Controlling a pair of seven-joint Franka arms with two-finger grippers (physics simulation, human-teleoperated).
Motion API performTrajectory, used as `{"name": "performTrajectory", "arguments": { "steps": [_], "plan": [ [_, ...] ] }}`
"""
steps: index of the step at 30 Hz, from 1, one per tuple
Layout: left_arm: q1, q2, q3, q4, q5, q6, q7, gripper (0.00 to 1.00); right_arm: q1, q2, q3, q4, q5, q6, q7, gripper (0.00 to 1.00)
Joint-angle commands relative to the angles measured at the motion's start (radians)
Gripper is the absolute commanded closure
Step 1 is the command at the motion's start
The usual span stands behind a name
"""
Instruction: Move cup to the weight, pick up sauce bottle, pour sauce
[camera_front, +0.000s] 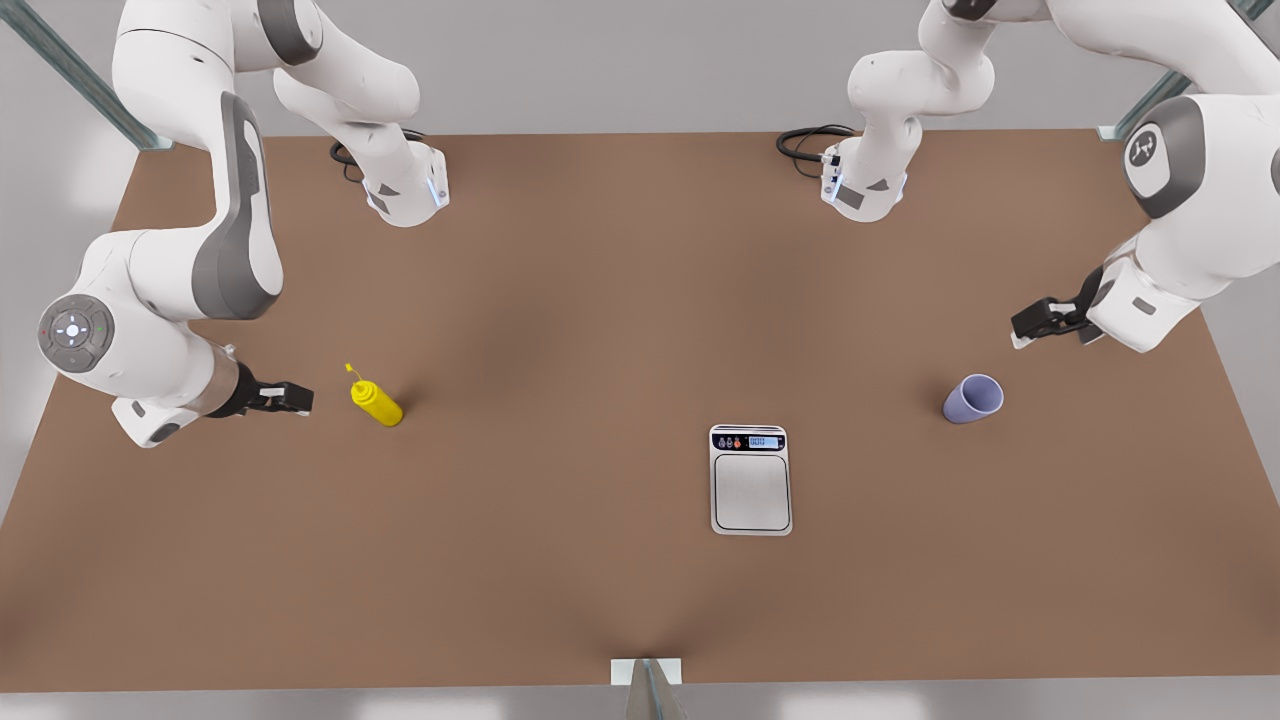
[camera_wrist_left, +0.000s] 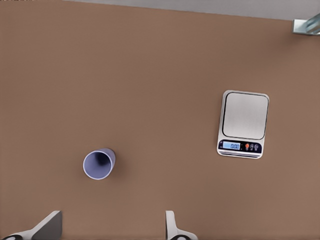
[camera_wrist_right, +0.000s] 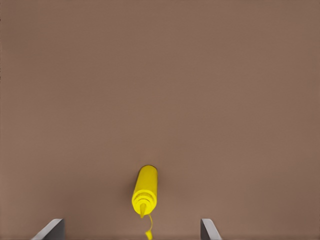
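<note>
Standing near the table's (camera_front: 560, 600) front edge, the weight (camera_front: 750, 480) lies flat toward the front view's right of centre, display strip on its far side, nothing on its platform.

Farther back, the cup (camera_front: 972, 398) stands upright on the front view's right, well apart from the weight. The left gripper (camera_front: 1040, 322) hovers just beyond it, above the table, touching nothing. In the left wrist view its fingertips (camera_wrist_left: 50, 227) are spread wide, and the cup (camera_wrist_left: 99, 164) sits ahead of them, nearer one finger than the other, outside the gap; the weight (camera_wrist_left: 243, 124) lies off to the side.

On the front view's left, the bottle (camera_front: 376, 400) stands with its nozzle up. The right gripper (camera_front: 295, 398) hangs well above the bottle's height, on the side away from the weight, not touching. In the right wrist view its fingertips (camera_wrist_right: 52, 227) are spread, and the bottle (camera_wrist_right: 145, 191) stands just ahead of the gap, centred between them, not yet enclosed.
</note>
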Motion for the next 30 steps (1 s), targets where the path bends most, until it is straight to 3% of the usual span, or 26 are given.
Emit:
{"name": "performTrajectory", "arguments": {
  "steps": [1, 4, 6, 9, 12, 14, 19, 25, 27, 30],
  "plan": [
    [0.0, 0.001, 0.0, 0.0, -0.001, -0.002, 0.0, 0.0, -0.004, 0.001, 0.002, 0.0, 0.009, -0.005, -0.005, 0.0],
    [0.109, 0.129, 0.002, -0.008, 0.007, -0.046, 0.017, 0.0, -0.006, 0.033, 0.002, 0.005, 0.003, -0.025, -0.014, 0.0],
    [0.166, 0.212, 0.011, -0.052, 0.012, 0.021, 0.117, 0.0, 0.0, 0.035, 0.002, 0.032, 0.003, -0.077, -0.094, 0.0],
    [0.158, 0.127, 0.06, -0.354, 0.015, 0.357, 0.121, 0.0, -0.047, 0.033, 0.005, 0.037, 0.1, -0.172, -0.798, 0.0],
    [0.156, 0.047, 0.063, -0.598, 0.015, 0.6, 0.121, 0.0, -0.216, 0.028, 0.005, 0.037, 0.359, -0.283, -1.14, 0.0],
    [0.163, 0.048, 0.064, -0.66, 0.015, 0.641, 0.121, 0.0, -0.328, 0.031, 0.003, 0.034, 0.439, -0.326, -1.444, 0.0],
    [0.167, 0.12, 0.066, -0.663, 0.015, 0.643, 0.12, 0.0, -0.437, 0.196, 0.003, 0.006, 0.675, -0.376, -1.932, 0.0],
    [0.184, 0.186, 0.066, -0.66, 0.016, 0.687, 0.12, 0.0, -0.486, 0.248, 0.003, -0.003, 0.647, -0.467, -1.959, 0.0],
    [0.184, 0.202, 0.066, -0.66, 0.016, 0.706, 0.12, 0.0, -0.56, 0.248, 0.003, -0.095, 0.724, -0.41, -2.115, 0.0],
    [0.184, 0.223, 0.066, -0.658, 0.016, 0.712, 0.12, 0.0, -0.598, 0.38, 0.002, -0.11, 0.767, -0.353, -2.295, 0.0]
  ]
}}
